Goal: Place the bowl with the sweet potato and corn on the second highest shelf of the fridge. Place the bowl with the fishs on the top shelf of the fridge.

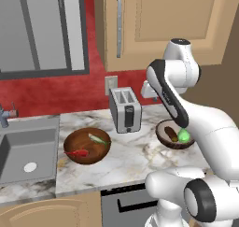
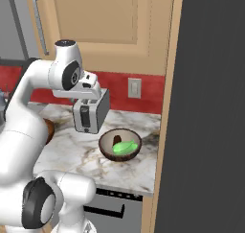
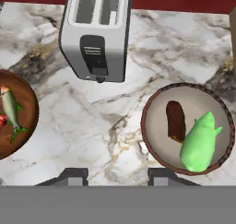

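The white arm rises from the lower right of the left base view, bends at a dark elbow joint near the upper right, then slopes down toward centre right. The hand (image 3: 117, 177) shows two dark fingertips (image 3: 73, 176) parted, holding nothing.

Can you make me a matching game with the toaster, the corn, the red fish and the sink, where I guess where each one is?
Things:
1. toaster
2. corn
3. red fish
4. sink

Places:
A. in the wide wooden bowl
B. at the counter's left end
C. in the small dark bowl
D. standing by the red wall, between the two bowls

Pairs: 1-D, 2-A, 3-A, 4-B
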